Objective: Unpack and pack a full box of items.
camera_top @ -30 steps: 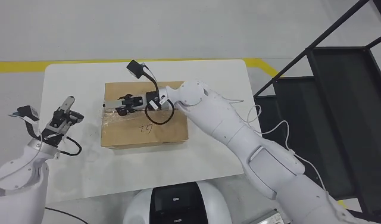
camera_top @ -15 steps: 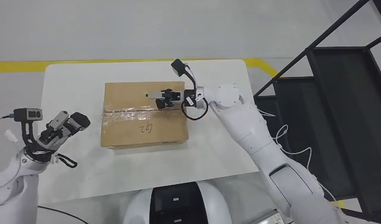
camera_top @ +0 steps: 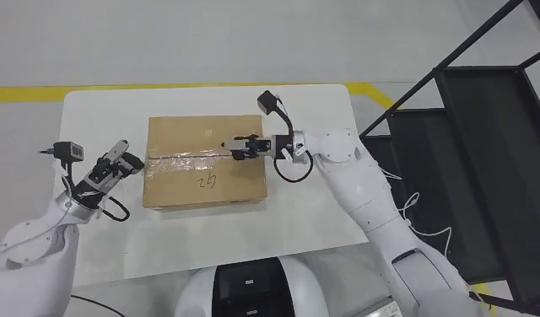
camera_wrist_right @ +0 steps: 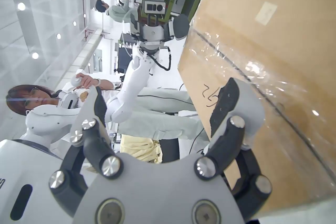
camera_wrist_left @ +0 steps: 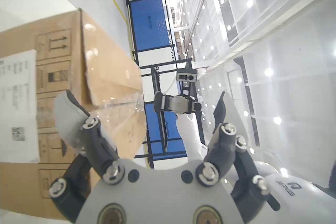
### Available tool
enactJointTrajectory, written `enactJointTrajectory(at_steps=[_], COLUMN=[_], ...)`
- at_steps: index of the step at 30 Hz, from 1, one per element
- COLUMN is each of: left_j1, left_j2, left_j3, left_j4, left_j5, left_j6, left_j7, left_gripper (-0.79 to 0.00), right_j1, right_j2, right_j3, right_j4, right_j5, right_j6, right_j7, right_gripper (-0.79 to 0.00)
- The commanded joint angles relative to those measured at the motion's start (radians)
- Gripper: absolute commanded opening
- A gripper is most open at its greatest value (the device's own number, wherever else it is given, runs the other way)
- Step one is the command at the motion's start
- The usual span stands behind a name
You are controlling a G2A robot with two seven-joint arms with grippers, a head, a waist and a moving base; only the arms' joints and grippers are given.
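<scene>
- Sitting about the middle of the white table (camera_top: 312, 207) is the cardboard box (camera_top: 202, 195). Its flaps are down and shut, and its long sides run along the table's near and far edges.
- Clear tape (camera_top: 181, 158) follows the seam across the box's top from one short side to the other. It is wrinkled and shiny, and it folds down over the side that faces the table's left edge.
- A handwritten mark (camera_top: 205, 181) sits on the top, on the near-edge side of the seam. A small pale sticker (camera_top: 208, 133) sits on the far-edge side.
- A white paper label (camera_wrist_left: 17, 104) is stuck to the box's side facing the table's left edge.
- The right gripper (camera_top: 236, 145) hangs over the box's top, above the taped seam, toward the end nearer the table's right edge. Its fingers are spread apart with nothing between them. One dark finger pad (camera_wrist_right: 223, 101) is over the cardboard beside the tape; I cannot tell whether it touches.
- The left gripper (camera_top: 122, 158) is over the table between the left edge and the box, just beside the box's short side and pointing at it. Its fingers are also spread wide and hold nothing. I cannot tell whether the nearer fingertip touches the cardboard.
</scene>
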Motion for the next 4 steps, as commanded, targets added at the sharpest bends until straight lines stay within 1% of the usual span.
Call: enactJointTrajectory(at_steps=[1, 4], left_j1=[0.004, 0.018], left_j2=[0.0, 0.001], left_j3=[-0.008, -0.028], left_j4=[0.008, 0.013], left_j5=[-0.011, -0.052], left_j6=[-0.004, -0.007], left_j7=[0.007, 0.011], left_gripper=[0.0, 0.0], right_j1=[-0.048, -0.115], right_j2=[0.017, 0.034], right_j3=[0.077, 0.16], right_j4=[-0.055, -0.115], right_j5=[0.011, 0.021], right_j6=[-0.013, -0.031], right_j7=[-0.026, -0.073], right_gripper=[0.0, 0.0])
